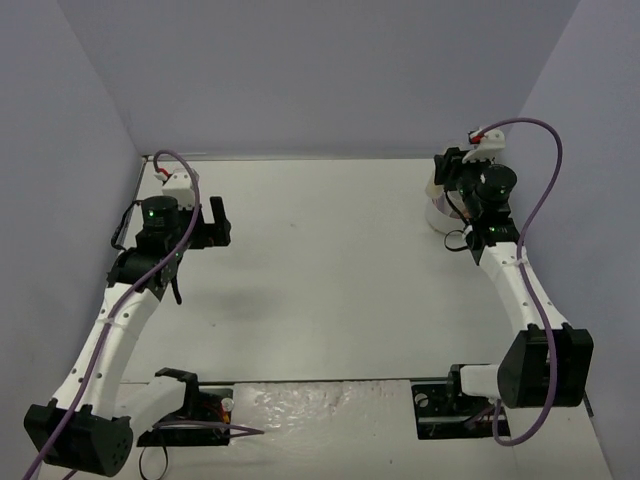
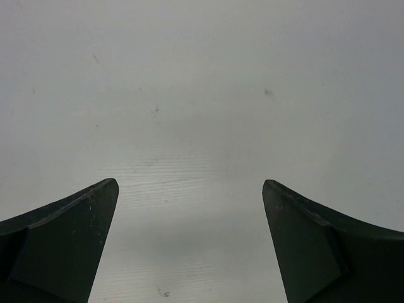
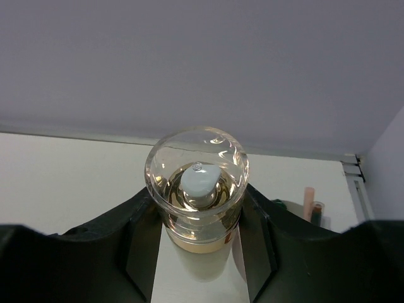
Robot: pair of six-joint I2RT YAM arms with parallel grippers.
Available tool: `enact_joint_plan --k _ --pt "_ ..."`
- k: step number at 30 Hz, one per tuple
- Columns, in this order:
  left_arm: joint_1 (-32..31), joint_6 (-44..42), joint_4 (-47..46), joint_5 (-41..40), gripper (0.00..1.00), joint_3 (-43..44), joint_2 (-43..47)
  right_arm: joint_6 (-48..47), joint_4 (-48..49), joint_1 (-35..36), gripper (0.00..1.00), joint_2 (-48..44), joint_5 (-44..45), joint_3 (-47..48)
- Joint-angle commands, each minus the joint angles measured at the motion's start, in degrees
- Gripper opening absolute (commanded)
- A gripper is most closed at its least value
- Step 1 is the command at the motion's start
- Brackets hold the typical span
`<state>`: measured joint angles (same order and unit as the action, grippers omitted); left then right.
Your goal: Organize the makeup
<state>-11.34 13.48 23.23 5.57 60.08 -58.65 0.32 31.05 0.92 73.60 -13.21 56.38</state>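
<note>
Makeup showing here amounts to the small clear bottle of beige liquid and a couple of thin sticks, one pink and one reddish, peeking out just past the bottle on its right. We are pinching the bottle with the right gripper. Its fingers are pressing on opposite sides of the round body, just under the domed clear cap. From above, that gripper is hanging at the far right corner of the tabletop, directly over the white bowl. We cannot tell whether the bottle's base is touching anything. The left gripper is hovering near the left edge over bare surface, its fingers spread wide and carrying nothing.

We are judging the bottle to be rigid, smooth and fairly slippery. It is probably breakable if dropped, and the liquid is putting what little weight it has low down. Being round, it may twist between flat pads, so we are favouring a hold on the body below the cap. The dome itself could slip or pull off. The sticks are looking light and prone to rolling, so we would be taking them across the middle.
</note>
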Motion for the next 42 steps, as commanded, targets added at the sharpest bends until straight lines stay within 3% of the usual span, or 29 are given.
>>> enact_joint_plan --k 1,7,20,42 --pt "0.9 -2.5 -0.7 -6.7 0.97 -2.7 2.3 1.7 17.7 -4.6 0.0 4.6 3.5 2.2" --pt "1.1 -4.5 1.3 -12.4 0.97 -2.5 2.9 0.1 19.6 -6.5 0.0 9.8 6.8 5.8" --pt "1.0 -4.8 1.1 -10.3 0.97 -2.8 3.0 -2.0 18.8 -8.6 0.0 14.9 7.2 10.6" --pt "1.0 -5.0 0.9 -9.8 0.97 -3.0 2.9 1.2 22.5 -10.8 0.0 20.4 6.0 6.5"
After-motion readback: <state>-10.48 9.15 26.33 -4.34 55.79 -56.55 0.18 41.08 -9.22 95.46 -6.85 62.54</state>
